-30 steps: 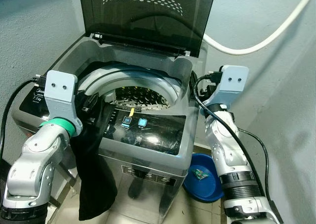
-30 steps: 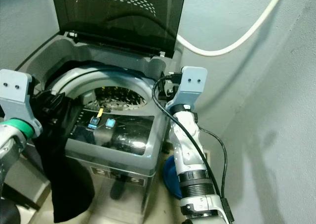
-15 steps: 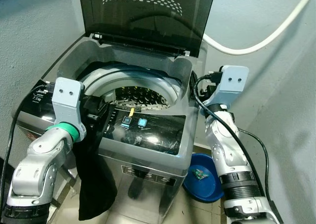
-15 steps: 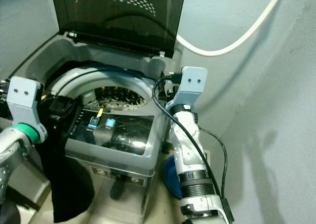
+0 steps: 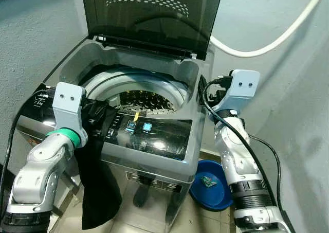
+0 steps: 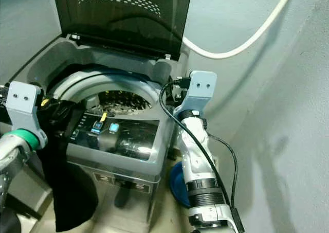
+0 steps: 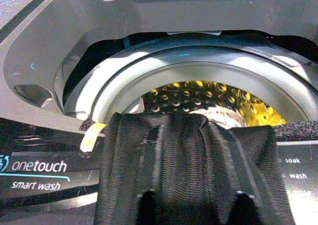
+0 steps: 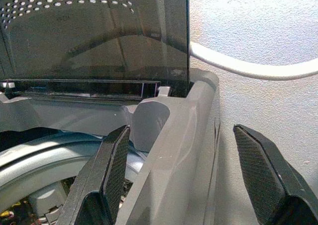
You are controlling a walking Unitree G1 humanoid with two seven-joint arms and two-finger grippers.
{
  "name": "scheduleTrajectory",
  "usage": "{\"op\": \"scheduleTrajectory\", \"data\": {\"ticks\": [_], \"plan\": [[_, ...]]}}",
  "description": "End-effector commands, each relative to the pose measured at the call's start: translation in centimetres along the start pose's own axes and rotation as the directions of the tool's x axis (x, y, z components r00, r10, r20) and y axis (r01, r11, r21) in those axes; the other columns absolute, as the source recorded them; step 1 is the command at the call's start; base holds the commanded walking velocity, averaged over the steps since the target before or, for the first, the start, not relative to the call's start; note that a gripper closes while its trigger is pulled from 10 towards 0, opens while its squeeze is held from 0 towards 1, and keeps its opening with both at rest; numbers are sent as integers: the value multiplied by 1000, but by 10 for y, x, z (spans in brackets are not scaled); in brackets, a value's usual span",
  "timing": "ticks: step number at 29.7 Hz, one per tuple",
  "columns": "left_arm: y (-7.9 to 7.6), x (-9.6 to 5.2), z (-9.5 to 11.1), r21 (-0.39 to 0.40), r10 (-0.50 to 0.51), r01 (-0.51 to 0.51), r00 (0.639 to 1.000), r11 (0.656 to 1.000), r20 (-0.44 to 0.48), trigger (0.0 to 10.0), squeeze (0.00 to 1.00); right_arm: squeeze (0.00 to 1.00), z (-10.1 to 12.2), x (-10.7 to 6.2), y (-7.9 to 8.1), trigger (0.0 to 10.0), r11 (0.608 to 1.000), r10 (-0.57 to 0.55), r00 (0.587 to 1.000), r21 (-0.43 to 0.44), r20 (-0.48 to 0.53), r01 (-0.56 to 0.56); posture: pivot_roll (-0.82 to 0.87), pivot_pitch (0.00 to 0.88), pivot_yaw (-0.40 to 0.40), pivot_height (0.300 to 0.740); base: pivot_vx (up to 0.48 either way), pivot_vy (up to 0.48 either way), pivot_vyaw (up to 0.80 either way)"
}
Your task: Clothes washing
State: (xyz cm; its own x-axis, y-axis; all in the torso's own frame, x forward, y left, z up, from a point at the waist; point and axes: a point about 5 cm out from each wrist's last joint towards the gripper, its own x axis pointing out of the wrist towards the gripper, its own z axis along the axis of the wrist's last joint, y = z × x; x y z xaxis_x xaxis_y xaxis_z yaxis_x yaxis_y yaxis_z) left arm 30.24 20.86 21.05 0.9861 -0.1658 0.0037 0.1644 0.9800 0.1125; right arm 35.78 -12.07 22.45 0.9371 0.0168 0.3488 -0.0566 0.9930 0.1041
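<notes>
Black garment (image 5: 95,161) over washer (image 5: 154,156) front rim

Home laundry corner: top-loading washing machine (image 5: 154,140), hose (image 5: 267,42).

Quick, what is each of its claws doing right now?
Left gripper: shut on the black garment at the washer's front edge.
Right gripper: open, straddling the washing machine rim.

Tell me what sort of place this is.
Probably a home laundry corner: a top-loading washing machine stands open against bare plaster walls, a white hose runs along the wall, and a blue basin sits on the tiled floor beside it.
</notes>
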Motion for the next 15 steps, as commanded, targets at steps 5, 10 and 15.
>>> {"op": "scheduleTrajectory", "data": {"ticks": [5,10,15], "plan": [[-2,0,-19,-3,-15,15,997,1000,-80,0,0,0,1,-1,-2,10000,1000,-10,1000,-1,2,10,187,43,15,740,0,0,0],[1,5,-9,27,-18,18,1000,999,-18,0,0,0,1,-1,-2,10000,1000,-8,1000,0,2,8,187,43,15,740,0,0,0],[6,15,11,78,-14,9,998,997,65,10000,0,0,1,-1,-1,10000,1000,-7,1000,-1,2,7,187,43,15,740,0,0,0]]}}
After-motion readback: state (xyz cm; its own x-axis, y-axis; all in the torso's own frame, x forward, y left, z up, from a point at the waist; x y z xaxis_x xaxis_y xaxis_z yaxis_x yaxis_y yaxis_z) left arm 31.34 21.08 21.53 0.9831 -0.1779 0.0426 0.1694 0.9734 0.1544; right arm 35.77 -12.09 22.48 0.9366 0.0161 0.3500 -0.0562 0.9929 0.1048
